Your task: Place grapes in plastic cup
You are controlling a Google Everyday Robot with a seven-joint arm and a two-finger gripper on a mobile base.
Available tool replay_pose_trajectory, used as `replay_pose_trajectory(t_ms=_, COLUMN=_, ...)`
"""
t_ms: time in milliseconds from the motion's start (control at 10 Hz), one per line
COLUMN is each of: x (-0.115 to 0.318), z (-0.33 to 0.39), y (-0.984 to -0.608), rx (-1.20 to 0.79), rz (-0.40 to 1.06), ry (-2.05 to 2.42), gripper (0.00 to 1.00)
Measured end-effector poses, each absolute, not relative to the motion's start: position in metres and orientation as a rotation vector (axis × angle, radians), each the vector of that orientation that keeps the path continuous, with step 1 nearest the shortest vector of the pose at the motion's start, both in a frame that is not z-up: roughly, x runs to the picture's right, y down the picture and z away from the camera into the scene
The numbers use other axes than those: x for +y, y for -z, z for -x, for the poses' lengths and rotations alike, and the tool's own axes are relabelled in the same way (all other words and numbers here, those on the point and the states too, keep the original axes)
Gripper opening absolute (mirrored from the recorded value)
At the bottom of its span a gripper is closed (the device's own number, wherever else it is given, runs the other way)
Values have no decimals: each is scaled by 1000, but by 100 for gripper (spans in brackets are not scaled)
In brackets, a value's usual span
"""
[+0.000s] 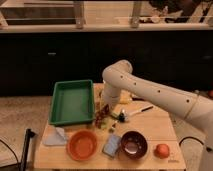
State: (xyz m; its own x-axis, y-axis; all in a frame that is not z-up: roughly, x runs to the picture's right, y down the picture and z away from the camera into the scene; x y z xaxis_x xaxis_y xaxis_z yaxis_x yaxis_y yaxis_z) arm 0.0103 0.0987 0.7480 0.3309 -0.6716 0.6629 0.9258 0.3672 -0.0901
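Nearest on the wooden surface (150,129) stand an orange bowl (82,144), a small blue-grey packet (111,145) and a dark bowl (133,144), with a round orange fruit (162,150) off to the right and a pale cloth (56,136) to the left. Behind them, near the middle, the gripper (104,112) points down at the green tray's (72,101) right edge. The grapes (102,115) sit right at its fingers, a dark lumpy bunch just above the surface; the fingers are shut, but whether they clasp them, I cannot tell. The cup (104,125) seems to lie just below the bunch, though it is hard to make out. The white arm (150,92) runs back right
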Motion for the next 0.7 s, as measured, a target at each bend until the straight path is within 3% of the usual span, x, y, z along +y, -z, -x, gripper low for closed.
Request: replay_pose_trajectory(t_ms=700, x=100, z=2, y=-752, rx=-630, rz=514, ry=1179, gripper=0)
